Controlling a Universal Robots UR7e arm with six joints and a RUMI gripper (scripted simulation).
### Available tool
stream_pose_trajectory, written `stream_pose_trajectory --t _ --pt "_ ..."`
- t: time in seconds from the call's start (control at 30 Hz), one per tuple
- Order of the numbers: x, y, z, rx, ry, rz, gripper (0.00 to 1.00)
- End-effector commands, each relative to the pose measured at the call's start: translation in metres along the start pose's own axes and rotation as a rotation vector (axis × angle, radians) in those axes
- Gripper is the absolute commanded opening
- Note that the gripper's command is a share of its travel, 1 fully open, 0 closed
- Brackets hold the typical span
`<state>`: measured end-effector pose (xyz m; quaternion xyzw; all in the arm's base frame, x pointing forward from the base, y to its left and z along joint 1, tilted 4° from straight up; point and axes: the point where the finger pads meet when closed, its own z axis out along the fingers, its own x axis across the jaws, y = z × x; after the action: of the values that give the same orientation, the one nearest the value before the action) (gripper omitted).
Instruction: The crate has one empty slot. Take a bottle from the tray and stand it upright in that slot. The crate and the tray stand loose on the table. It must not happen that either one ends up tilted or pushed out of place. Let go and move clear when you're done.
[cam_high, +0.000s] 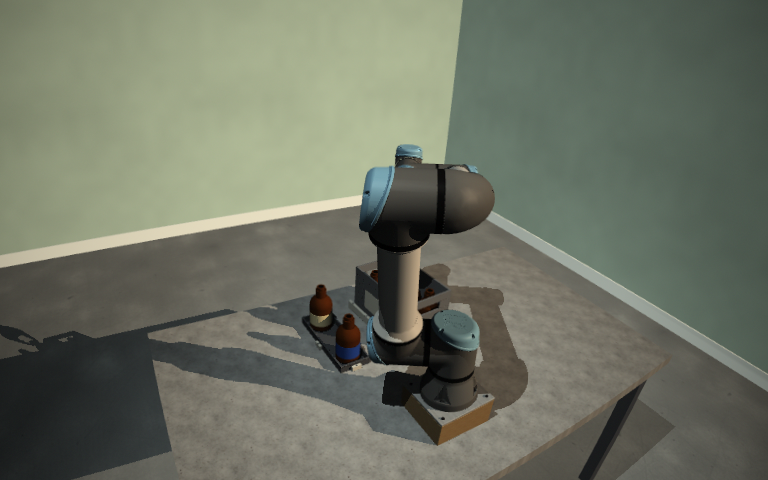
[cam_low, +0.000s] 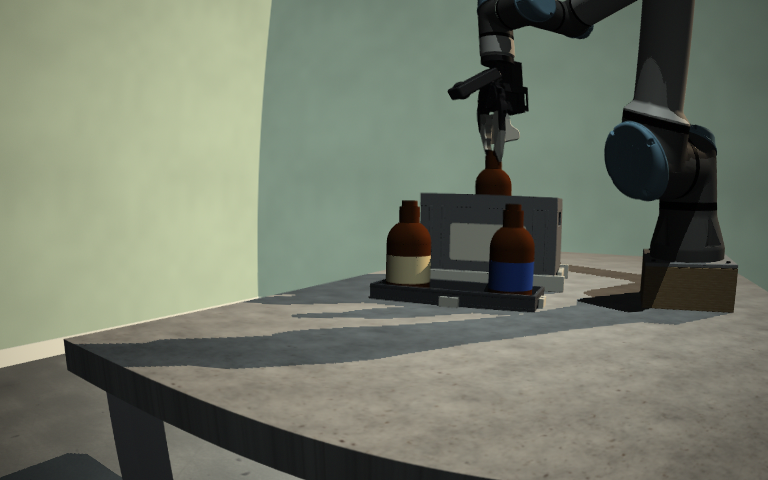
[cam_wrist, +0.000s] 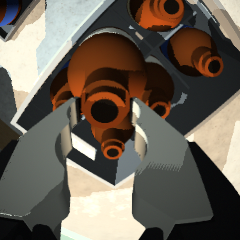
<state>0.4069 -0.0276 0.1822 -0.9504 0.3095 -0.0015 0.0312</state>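
Crate (cam_low: 491, 233): grey, on the table behind the tray (cam_low: 456, 295), which carries two standing bottles.
Held bottle (cam_low: 493, 178): brown, upright, lower half sunk inside the crate; likely rigid, smooth, slippery, so the narrow neck suits gripping.
Gripper (cam_low: 493, 148): nearly closed, clamping that neck from above.

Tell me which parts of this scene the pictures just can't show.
- Top view: the arm hides the gripper, the held bottle and most of the crate.
- Exterior view: the crate's wall hides the held bottle's lower body and the slot.
- Wrist view: the held bottle covers the slot beneath; whether its base has landed cannot be told.
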Motion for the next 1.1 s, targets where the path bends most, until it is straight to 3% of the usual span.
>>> stream_pose_trajectory --t 0.0,1.07 --pt "0.000 0.000 0.000 0.000 0.001 0.000 0.00" --pt "0.000 0.000 0.014 0.000 0.001 0.000 0.00"
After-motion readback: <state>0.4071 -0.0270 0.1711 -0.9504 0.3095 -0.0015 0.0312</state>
